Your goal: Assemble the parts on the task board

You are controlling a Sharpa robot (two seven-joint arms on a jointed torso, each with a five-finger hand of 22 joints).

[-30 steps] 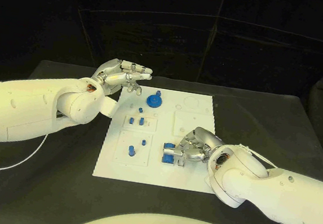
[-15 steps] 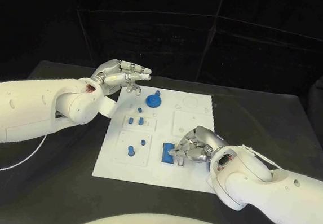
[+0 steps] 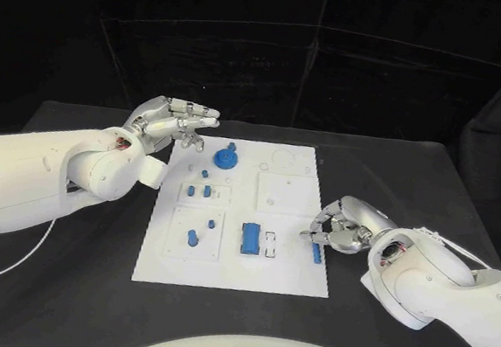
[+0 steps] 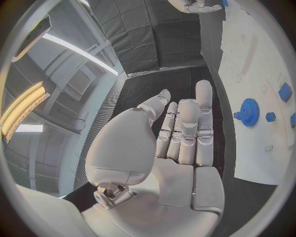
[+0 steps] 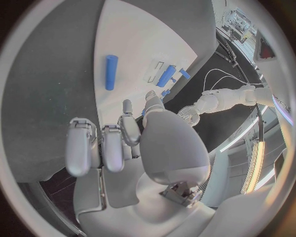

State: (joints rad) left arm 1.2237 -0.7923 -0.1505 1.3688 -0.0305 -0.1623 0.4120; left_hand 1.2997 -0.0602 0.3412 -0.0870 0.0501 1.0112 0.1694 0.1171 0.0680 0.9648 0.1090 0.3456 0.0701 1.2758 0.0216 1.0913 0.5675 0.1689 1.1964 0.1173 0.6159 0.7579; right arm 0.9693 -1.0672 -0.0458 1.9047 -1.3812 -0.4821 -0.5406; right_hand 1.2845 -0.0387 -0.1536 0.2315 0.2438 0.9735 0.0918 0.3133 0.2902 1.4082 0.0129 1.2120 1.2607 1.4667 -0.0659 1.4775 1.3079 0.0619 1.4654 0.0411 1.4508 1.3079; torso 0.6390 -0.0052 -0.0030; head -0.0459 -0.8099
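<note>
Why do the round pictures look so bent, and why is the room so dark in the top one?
Both wrist views come through a fisheye lens, so the board's straight edges curve. The left wrist view also catches bright ceiling lights. In the head view, black drapes and a black table surround the lit white board.

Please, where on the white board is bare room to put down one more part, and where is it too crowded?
The task board is bare along its near edge, below the blue block and blue peg. Its left column near the gear is crowded, and the right hand borders the right edge.
</note>
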